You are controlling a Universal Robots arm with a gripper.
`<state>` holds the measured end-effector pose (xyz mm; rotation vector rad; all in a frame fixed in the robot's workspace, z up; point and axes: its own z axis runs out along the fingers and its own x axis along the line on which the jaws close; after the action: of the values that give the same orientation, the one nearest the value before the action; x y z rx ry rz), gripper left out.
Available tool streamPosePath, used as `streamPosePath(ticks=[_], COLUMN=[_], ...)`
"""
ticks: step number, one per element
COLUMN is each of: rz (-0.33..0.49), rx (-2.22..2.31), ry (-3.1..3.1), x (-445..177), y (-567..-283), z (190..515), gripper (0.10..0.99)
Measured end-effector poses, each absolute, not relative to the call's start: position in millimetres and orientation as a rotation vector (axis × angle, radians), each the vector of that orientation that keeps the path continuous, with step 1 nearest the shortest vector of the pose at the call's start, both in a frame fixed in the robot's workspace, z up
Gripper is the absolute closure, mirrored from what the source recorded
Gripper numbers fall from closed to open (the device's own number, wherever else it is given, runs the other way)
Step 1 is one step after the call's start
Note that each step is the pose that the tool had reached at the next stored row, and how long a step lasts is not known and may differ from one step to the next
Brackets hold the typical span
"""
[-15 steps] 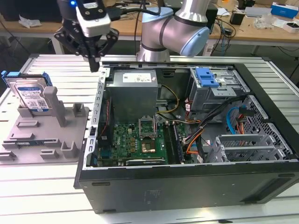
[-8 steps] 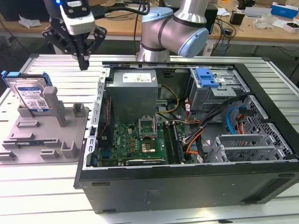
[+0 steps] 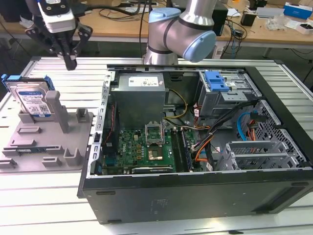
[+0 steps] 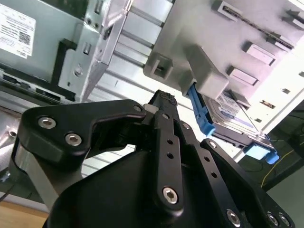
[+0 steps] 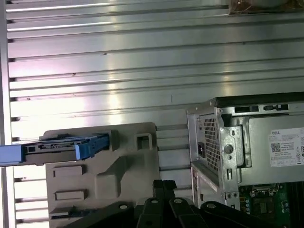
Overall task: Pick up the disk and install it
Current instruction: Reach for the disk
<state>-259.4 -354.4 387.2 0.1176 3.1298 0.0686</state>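
While disk (image 3: 30, 100) stands on edge in slot of grey fixture (image 3: 73, 142), at exterior view's left of open computer case (image 3: 195, 193), gripper (image 3: 71, 62) hangs above fixture, fingers pressed together, holding nothing. Key relation: disk lies below gripper and toward exterior view's left, well apart, no contact. Labelled broad face upright, blue carrier framing top edge. First wrist view presents disk edge-on as long thin strip. Judgement: pick-up not yet begun; single arm near fixture.
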Motion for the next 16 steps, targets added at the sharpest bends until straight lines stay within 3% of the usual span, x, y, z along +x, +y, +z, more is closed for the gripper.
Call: streamPosePath(ticks=[16], rz=[0.068], rx=[0.119], ry=[3.141], x=[-317.7], y=[-329.5], z=[384.3], gripper=[0.98])
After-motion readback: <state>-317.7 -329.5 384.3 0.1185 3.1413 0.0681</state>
